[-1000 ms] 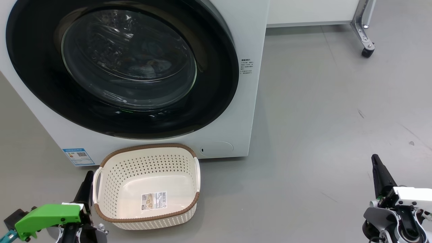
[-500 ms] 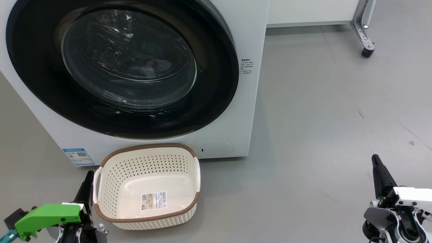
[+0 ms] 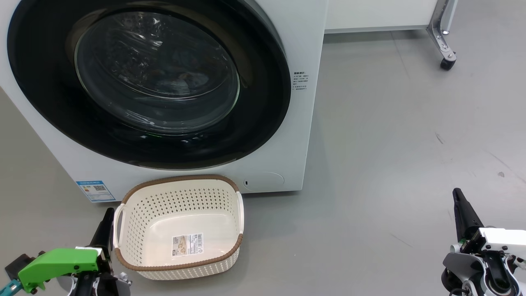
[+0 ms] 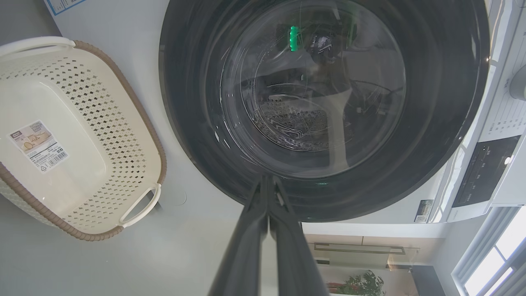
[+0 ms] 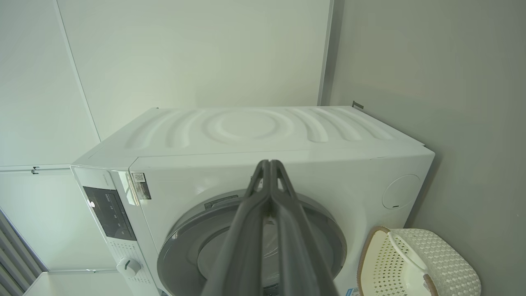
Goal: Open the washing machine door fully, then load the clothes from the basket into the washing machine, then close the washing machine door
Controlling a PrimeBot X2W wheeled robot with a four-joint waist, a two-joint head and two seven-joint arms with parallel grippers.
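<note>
The white washing machine (image 3: 304, 49) fills the upper left of the head view, and its door (image 3: 263, 102) with the glossy black rim lies shut against the front. Faintly through the glass I make out pale clothes (image 3: 185, 82) inside the drum. The cream basket (image 3: 181, 179) stands on the floor just below the door, holding nothing but its label sticker. My left gripper (image 3: 108, 213) is shut beside the basket's left handle. My right gripper (image 3: 456, 193) is shut at the lower right, well away from the machine. In the left wrist view the shut fingertips (image 4: 268, 181) point at the door's rim (image 4: 197, 123).
A caster and metal leg (image 3: 446, 57) of a frame stand at the back right. Grey floor (image 3: 390, 144) stretches to the right of the machine. A blue sticker (image 3: 95, 190) sits low on the machine's front. The dark control panel (image 4: 485, 172) and a white dial (image 5: 127, 267) lie along the machine's top edge.
</note>
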